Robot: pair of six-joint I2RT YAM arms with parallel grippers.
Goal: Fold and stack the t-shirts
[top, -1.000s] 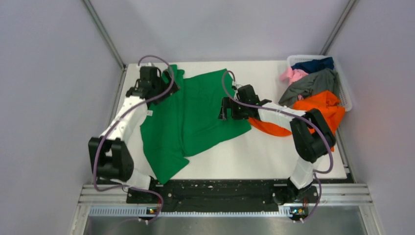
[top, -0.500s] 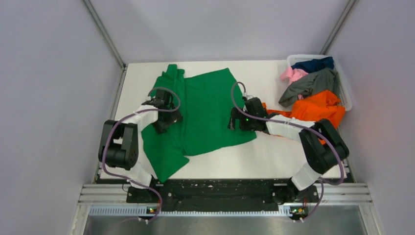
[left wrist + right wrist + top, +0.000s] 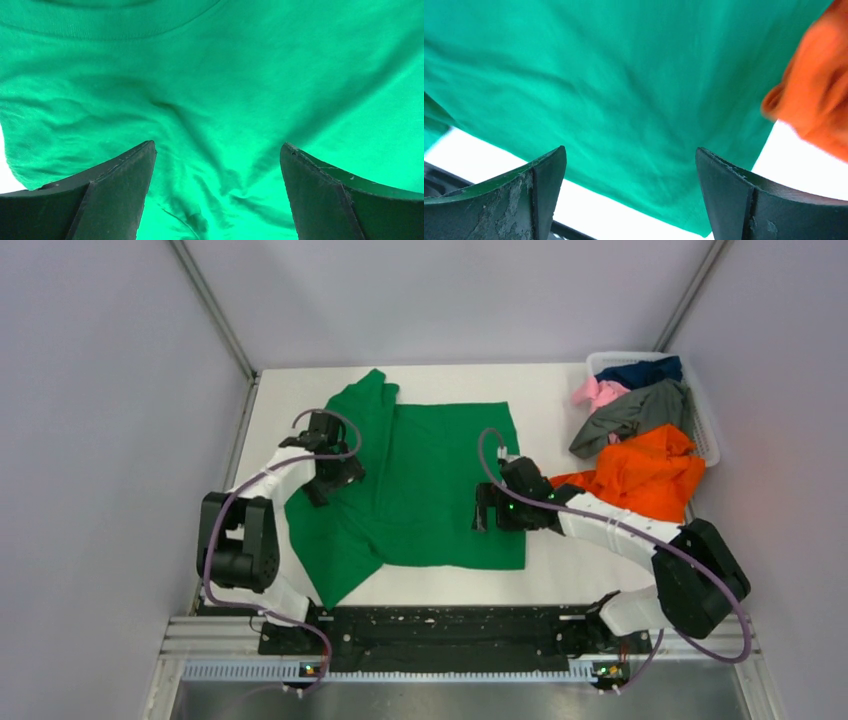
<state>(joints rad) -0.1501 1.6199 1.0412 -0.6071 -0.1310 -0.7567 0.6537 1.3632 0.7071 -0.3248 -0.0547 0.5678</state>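
Left gripper [image 3: 330, 475] low over the left part of the green t-shirt [image 3: 430, 480], jaws wide apart, only wrinkled cloth beneath. Green t-shirt spread on the white table [image 3: 560, 560], sleeves toward the left, straight hem toward the right, long axis roughly left to right. Right gripper [image 3: 487, 515] over its near right part, jaws also apart, holding nothing. Orange t-shirt [image 3: 645, 475] just beside, by the white basket [image 3: 600, 362].
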